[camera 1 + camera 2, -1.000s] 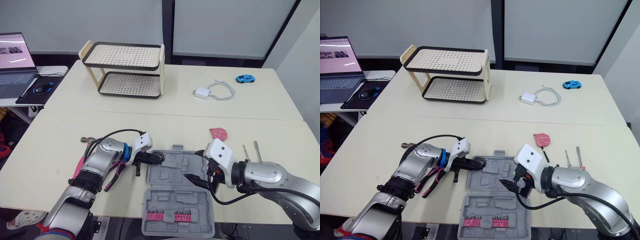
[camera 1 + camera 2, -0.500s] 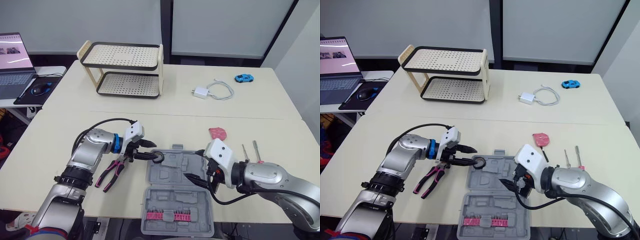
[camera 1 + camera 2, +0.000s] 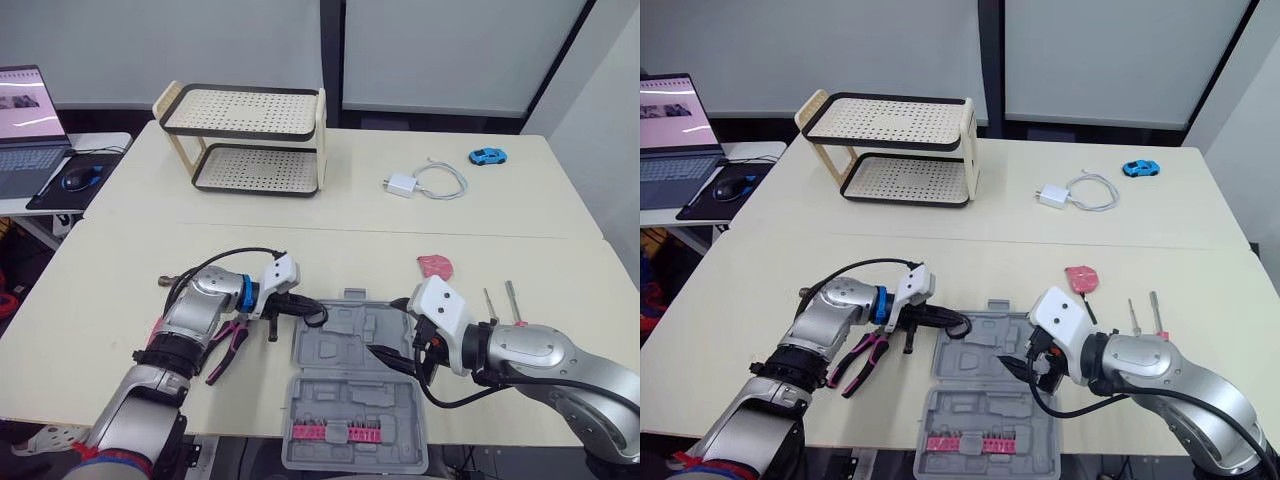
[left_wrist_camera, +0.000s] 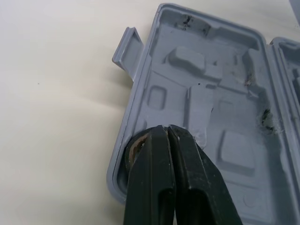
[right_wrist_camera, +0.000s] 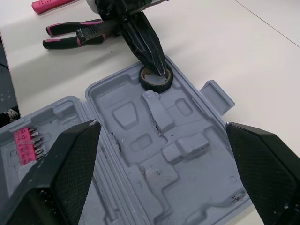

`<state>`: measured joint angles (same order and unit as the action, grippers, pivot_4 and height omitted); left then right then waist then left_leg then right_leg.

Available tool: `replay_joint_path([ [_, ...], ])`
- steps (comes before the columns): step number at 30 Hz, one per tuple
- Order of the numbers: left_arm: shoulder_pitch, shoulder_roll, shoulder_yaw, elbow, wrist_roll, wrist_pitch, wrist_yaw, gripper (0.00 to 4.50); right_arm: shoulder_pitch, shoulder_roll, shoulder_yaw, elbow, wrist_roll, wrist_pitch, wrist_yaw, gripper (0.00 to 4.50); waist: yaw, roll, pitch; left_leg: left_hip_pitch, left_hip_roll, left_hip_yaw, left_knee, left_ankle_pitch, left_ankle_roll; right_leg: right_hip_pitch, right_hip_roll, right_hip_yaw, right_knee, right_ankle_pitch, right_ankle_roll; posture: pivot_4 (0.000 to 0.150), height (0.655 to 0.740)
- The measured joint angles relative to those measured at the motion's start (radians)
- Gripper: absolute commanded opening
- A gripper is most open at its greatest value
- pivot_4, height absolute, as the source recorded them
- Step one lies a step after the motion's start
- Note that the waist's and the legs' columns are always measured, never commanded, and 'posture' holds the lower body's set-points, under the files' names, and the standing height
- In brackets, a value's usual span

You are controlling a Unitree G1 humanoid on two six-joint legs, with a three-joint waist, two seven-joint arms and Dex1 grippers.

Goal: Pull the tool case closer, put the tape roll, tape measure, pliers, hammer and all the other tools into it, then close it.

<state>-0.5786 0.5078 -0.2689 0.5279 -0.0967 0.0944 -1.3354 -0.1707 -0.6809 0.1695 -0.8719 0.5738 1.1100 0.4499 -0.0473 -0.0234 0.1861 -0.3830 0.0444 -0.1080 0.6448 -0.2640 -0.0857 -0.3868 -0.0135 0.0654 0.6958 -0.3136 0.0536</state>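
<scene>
The grey tool case (image 3: 352,398) lies open at the table's front edge, with pink bits (image 3: 335,432) in its near half. My left gripper (image 3: 312,314) is shut, its fingertips over the black tape roll (image 5: 156,78), which sits in the left corner of the case's far half. Pink-handled pliers (image 3: 228,345) lie just left of the case, and the hammer (image 3: 163,283) lies under my left arm. My right gripper (image 3: 385,358) hovers open over the case's right side. The pink tape measure (image 3: 437,267) and two screwdrivers (image 3: 512,298) lie to the right.
A two-tier perforated rack (image 3: 245,140) stands at the back left. A white charger with cable (image 3: 405,185) and a blue toy car (image 3: 490,156) lie at the back right. A laptop (image 3: 25,120) sits on a side desk at far left.
My left gripper has shifted slightly, with its fingers now shut over the tape roll at the case's corner. The right gripper has held still.
</scene>
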Motion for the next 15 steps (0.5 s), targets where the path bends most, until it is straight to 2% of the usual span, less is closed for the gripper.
replay_joint_path([
  [10, -0.021, -0.024, -0.019, 0.052, 0.051, -0.041, 0.024, 0.03, -0.001, 0.001, -0.001, 0.0, 0.002, 0.016, 0.0, 4.5, 0.0, 0.0, 0.0, 0.0, 0.0, 0.0, 0.0, 0.0, 0.0, 0.0, 0.0, 0.0, 0.0, 0.0, 0.0, 0.15, 0.735],
  [15, -0.001, 0.016, -0.01, -0.045, 0.018, 0.019, 0.004, 0.03, 0.0, 0.001, -0.014, -0.004, 0.008, 0.012, 0.003, 4.5, -0.003, 0.0, 0.0, 0.0, 0.0, 0.0, 0.0, 0.0, 0.0, 0.0, 0.0, 0.0, 0.0, 0.0, 0.0, 0.15, 0.735],
])
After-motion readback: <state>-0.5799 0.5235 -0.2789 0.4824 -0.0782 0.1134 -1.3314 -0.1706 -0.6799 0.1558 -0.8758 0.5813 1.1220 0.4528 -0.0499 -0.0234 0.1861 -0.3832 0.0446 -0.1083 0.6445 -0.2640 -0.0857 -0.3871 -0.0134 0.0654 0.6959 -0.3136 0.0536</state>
